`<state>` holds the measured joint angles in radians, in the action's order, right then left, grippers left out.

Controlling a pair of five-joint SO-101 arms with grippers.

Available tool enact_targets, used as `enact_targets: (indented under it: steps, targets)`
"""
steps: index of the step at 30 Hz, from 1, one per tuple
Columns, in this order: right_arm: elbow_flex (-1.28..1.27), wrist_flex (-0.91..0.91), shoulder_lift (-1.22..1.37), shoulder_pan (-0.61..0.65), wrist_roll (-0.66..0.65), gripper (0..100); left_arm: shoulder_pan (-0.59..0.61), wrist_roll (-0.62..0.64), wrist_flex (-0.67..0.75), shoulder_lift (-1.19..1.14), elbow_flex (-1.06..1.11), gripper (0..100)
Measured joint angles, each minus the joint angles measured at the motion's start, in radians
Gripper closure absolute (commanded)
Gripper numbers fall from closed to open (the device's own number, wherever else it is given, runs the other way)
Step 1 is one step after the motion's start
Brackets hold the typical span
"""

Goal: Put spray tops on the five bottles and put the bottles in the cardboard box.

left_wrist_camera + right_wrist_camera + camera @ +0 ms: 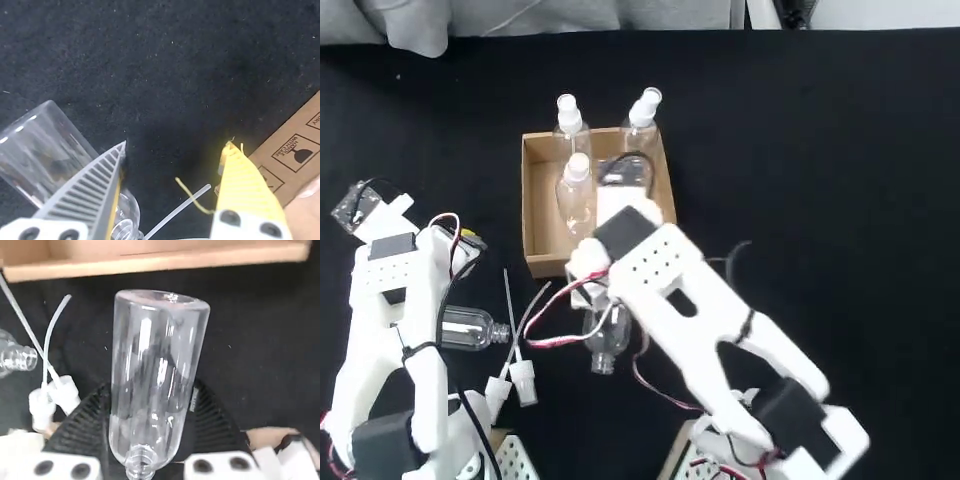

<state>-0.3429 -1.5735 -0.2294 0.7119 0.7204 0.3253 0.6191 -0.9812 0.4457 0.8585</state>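
Now, your right gripper (150, 425): jaws pinching an uncapped bottle (157, 375) — just short of the cardboard box (535, 200).
Your left gripper (172, 150): jaws spread, a second open bottle (40, 150) beside one (lying down).
Box: topped bottles (576, 192) — one inside, two at its far wall.
Spray tops (525, 382): two loose on the table (820, 150).

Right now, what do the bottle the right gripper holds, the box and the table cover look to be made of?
Held bottle: clear glossy plastic, probably; see-through with bright highlights, though glass can't be excluded. Box: brown matt cardboard, raw cut edges. Table cover: black matt fabric or felt, speckled with lint.
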Motion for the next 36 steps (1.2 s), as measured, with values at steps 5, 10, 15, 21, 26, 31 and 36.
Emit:
enact_targets:
  steps: [5, 10, 15, 21, 26, 31, 36]
  targets:
    - [0.000, -0.032, -0.072, -0.063, 0.121, 96.9, 0.000, 0.000, 0.000, 0.000, 0.000, 73]
    - [-0.020, -0.034, -0.114, -0.117, 0.198, 96.9, 0.000, 0.000, 0.000, 0.000, 0.000, 73]
    - [-0.072, -0.034, -0.144, -0.186, 0.272, 97.0, 0.000, 0.000, 0.000, 0.000, 0.000, 73]
    - [-0.112, -0.034, -0.175, -0.322, 0.287, 97.0, 0.000, 0.000, 0.000, 0.000, 0.000, 73]
    - [-0.146, -0.032, -0.176, -0.439, 0.311, 96.6, 0.000, 0.000, 0.000, 0.000, 0.000, 73]
    - [-0.245, 0.035, -0.176, -0.506, 0.390, 96.5, 0.000, 0.000, 0.000, 0.000, 0.000, 73]
    - [-0.367, 0.140, -0.176, -0.509, 0.433, 96.4, 0.000, 0.000, 0.005, 0.000, 0.012, 73]
